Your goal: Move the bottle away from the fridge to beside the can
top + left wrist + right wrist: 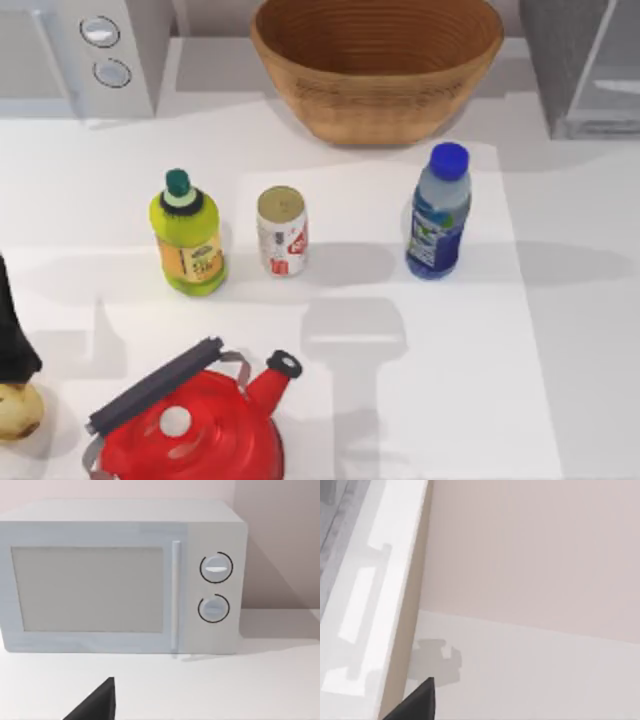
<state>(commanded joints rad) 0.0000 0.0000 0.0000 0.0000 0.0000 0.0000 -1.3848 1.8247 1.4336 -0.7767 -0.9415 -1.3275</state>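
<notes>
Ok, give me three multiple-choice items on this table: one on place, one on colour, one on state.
1. What stands between the yellow-green bottle and the bottle?
A. the can
B. the kettle
C. the basket

2. The bottle's cap is:
A. red
B. blue
C. dark green

3. The can is:
A. tipped over
B. upright
C. inside the basket

Answers:
1 A, the can sits in the row between them.
2 B, the top view shows the cap blue.
3 B, its metal top faces up on the table.

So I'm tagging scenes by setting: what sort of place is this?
Probably a simulated kitchen counter: a white microwave and grey fridge stand at the back, with a red kettle and a wicker basket on the white table.
</notes>
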